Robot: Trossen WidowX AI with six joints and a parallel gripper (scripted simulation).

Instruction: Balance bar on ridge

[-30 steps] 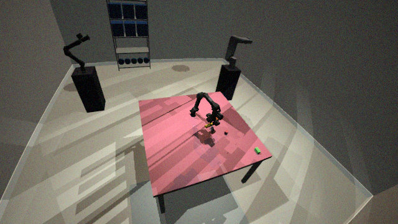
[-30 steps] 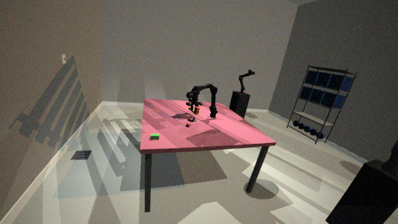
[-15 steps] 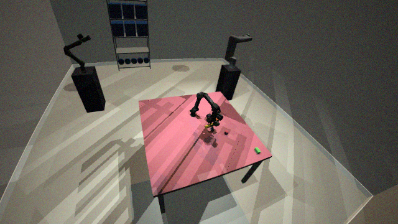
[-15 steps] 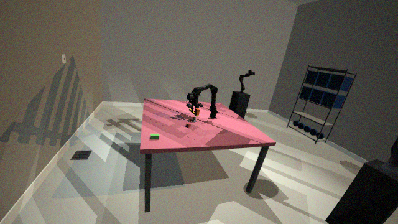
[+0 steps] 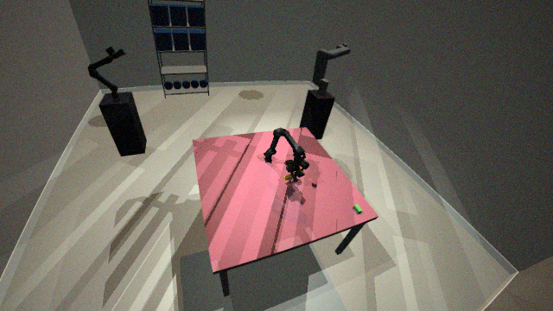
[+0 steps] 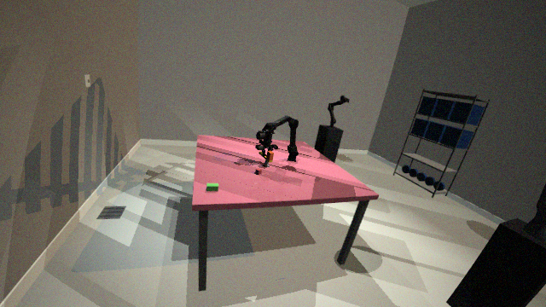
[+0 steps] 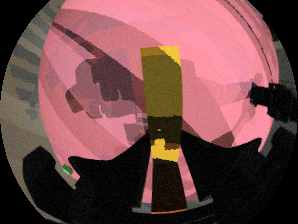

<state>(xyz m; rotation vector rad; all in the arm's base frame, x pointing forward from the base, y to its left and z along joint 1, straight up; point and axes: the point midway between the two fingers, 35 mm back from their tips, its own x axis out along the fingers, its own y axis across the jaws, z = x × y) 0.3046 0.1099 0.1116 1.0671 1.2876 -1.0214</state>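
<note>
grey walls and a pale floor striped with shadows surround a pink table (image 5: 242, 207) (image 6: 273, 194). a metal shelf rack (image 5: 207, 73) (image 6: 466, 141) holds blue bins (image 5: 179, 40) (image 6: 435, 132).

The black gripper (image 7: 164, 135) grips a yellow bar (image 7: 162, 85) with an orange end edge, above the pink table (image 7: 210, 45).

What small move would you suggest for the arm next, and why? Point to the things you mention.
I'd ease the bar (image 5: 288, 177) (image 6: 270, 156) (image 7: 162, 87) down slightly, with the hand (image 5: 296, 174) (image 6: 267, 154) (image 7: 164, 135) shut, and check for support before releasing. The bar is gripped and raised above the table (image 5: 242, 207) (image 6: 239, 188) (image 7: 210, 40), but the views don't settle whether it touches the ridge or sits level.
</note>
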